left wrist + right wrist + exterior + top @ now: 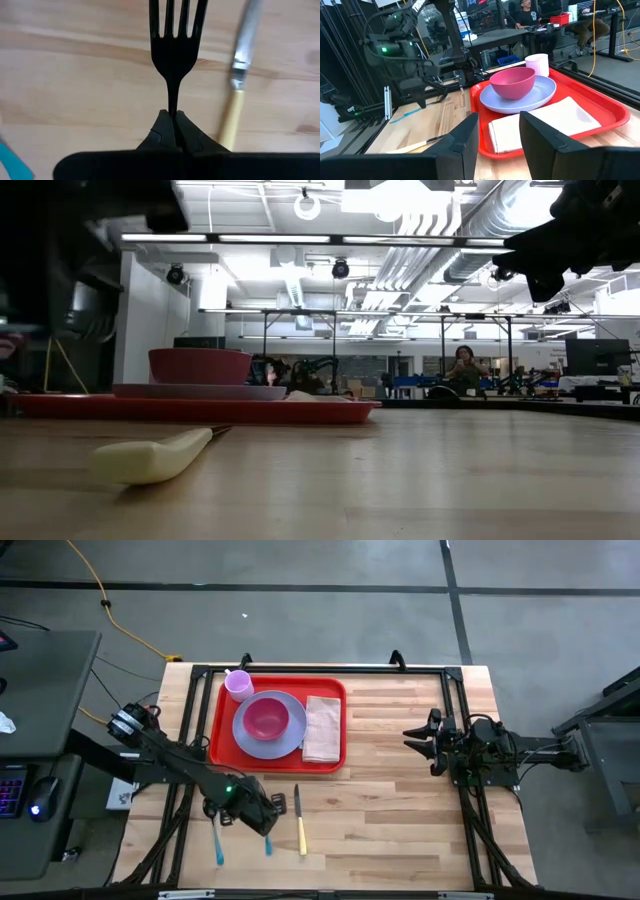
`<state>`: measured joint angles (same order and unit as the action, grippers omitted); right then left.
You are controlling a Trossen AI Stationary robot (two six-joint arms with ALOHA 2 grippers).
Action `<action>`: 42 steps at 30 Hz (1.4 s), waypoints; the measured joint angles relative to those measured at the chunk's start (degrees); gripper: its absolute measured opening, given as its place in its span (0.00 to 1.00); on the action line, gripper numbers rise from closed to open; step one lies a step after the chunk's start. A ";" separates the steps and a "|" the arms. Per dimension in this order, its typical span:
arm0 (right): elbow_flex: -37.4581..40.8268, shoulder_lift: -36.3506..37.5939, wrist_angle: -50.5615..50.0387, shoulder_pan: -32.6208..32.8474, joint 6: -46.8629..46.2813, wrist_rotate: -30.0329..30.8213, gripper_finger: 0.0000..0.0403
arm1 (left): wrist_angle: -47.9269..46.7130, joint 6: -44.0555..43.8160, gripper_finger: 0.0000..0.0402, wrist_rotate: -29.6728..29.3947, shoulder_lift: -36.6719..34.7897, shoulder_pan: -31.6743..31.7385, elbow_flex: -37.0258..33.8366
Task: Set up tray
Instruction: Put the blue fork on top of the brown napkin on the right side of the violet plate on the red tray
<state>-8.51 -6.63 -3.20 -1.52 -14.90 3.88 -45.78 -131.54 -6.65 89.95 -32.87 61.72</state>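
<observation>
No legible writing, left fingers pinching fork

The left gripper hangs low, its fingers pinched together, arm stretched diagonally inward. The right gripper waits raised, fingers parted, pointing inward.

The surface is pale wood in glued strips, smooth with a soft satin sheen, and on it the tray looks like smooth, glossy red plastic, as do the lavender plate, the pink bowl and the small pale cup. The napkin looks like matt, soft white cloth or paper. The fork has a dark head and a teal-blue handle, the knife has a shiny metal blade and a smooth cream handle, and the left gripper is dull black.
</observation>
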 joint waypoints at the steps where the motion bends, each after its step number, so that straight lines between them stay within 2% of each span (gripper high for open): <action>1: 0.00 0.00 0.00 0.00 -0.02 0.00 0.29 | -1.28 0.75 0.03 -0.30 0.00 0.47 1.13; 12: 0.00 0.00 0.00 0.02 -0.55 -0.70 0.29 | -11.88 15.50 0.03 -1.54 -0.02 9.02 12.01; 20: 0.00 0.00 0.00 0.02 -1.16 -0.72 0.29 | -14.94 29.38 0.03 -1.61 -0.11 17.17 17.44; 31: 0.00 -0.02 -1.07 0.00 -1.57 -0.63 0.29 | -13.12 45.25 0.03 -1.60 -0.11 27.82 21.04; 42: 0.00 -0.02 -1.77 0.00 -3.32 -0.63 0.30 | 0.08 48.82 0.03 -1.57 1.53 34.06 21.11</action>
<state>-8.51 -6.66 -4.97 -1.52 -18.22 3.25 -45.70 -82.72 -8.23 91.48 1.19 82.83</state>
